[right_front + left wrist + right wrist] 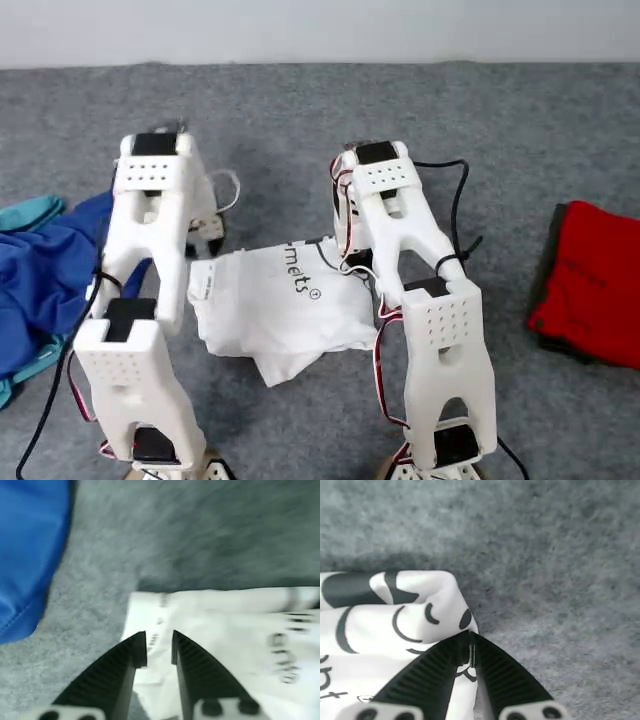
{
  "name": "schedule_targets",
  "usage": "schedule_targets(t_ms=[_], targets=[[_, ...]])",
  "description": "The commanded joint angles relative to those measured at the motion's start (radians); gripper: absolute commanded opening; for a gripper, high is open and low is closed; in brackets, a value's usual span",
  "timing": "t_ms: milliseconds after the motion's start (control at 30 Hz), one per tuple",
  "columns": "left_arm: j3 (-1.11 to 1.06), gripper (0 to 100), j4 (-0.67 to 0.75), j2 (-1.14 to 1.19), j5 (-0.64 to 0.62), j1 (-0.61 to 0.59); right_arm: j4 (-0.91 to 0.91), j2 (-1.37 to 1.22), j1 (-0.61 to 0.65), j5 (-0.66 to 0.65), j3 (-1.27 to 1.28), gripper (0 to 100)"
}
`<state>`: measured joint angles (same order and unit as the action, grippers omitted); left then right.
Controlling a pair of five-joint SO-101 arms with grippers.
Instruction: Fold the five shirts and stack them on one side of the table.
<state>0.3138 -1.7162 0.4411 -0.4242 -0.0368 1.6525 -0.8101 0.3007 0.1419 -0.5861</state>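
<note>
Over the white shirt, left claw parted, right claw pinching its edge.

A crumpled shirt lies mid-bench, a heap of shirts close by to its left, a folded stack to its right.

A crumpled white shirt lies mid-table, blue shirts heaped at one side, a folded red shirt opposite.

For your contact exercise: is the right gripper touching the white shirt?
Touching. The right wrist view shows the right gripper pinching the white shirt at its edge.
</note>
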Motion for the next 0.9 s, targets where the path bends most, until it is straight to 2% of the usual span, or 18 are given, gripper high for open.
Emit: schedule_targets(t_ms=[0, 200, 400, 567, 867], targets=[[0.114, 10, 0.0, -0.074, -0.031, 0.063, -0.001, 0.013, 0.001, 0.002, -0.044, 0.9], [0.111, 10, 0.106, -0.035, -0.037, 0.11, 0.001, 0.013, 0.033, 0.002, -0.044, 0.9], [0.124, 10, 0.115, 0.176, -0.032, 0.1, -0.008, 0.013, 0.035, 0.002, -0.044, 0.9], [0.182, 10, -0.034, 0.267, 0.002, 0.028, -0.008, 0.012, 0.028, 0.002, -0.044, 0.9], [0.094, 7, -0.04, 0.152, 0.117, -0.133, -0.016, 0.004, -0.012, 0.005, -0.044, 0.8]])
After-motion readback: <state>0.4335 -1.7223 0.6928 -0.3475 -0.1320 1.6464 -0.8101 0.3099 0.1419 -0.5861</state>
